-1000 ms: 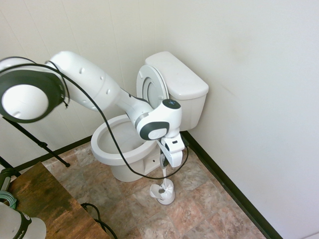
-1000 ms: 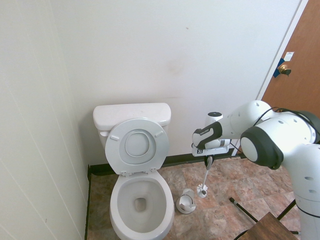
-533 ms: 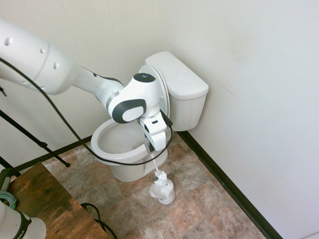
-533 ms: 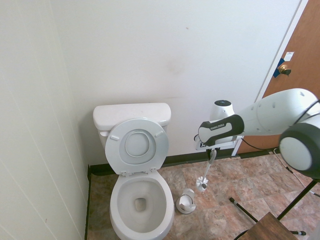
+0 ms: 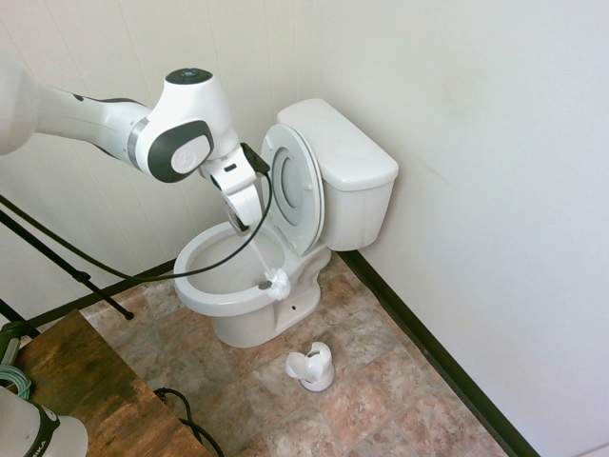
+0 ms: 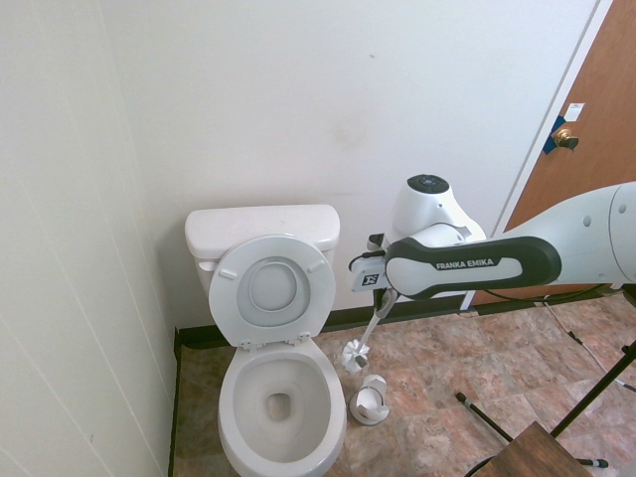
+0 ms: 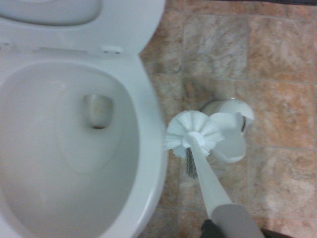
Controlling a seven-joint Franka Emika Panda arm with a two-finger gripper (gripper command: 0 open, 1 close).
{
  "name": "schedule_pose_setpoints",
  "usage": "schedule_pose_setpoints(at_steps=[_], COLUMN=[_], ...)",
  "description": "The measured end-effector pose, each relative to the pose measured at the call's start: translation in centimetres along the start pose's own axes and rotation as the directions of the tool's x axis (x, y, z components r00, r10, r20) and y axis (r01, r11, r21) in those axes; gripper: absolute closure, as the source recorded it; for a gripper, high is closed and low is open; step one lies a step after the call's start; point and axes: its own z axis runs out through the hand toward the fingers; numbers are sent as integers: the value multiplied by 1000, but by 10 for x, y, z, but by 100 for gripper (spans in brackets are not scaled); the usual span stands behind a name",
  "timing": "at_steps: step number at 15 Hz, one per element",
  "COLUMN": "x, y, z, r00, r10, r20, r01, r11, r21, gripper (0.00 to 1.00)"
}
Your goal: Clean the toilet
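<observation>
Now the gripper is pinched on a white plastic toilet brush hanging bristles-down. Beside and below it lies the glossy white ceramic toilet, bowl open, seat raised.

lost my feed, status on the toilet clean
Gripper shut on toilet brush, lifted clear of holder. Brush head beside toilet rim, not in bowl. Lid up, nothing blocking.

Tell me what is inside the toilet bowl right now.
The toilet bowl holds only its drain opening at the bottom; whether water stands there is unclear. The brush, held by the gripper, hangs outside the rim, above the floor beside its holder.
</observation>
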Motion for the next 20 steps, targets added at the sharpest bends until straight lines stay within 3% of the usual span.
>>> schedule_pose_setpoints(at_steps=[4, 8, 13, 20], x=[-34, -57, -53, -46], y=[-23, -61, -114, -172], z=[-2, 34, 142, 216], r00=[995, 988, 983, 989], r10=[-79, -127, -96, 5], r20=[56, 93, 155, 150], r01=[75, 117, 85, -14], r11=[995, 988, 993, 998], r21=[68, 105, 76, 60], gripper=[100, 100, 100, 100])
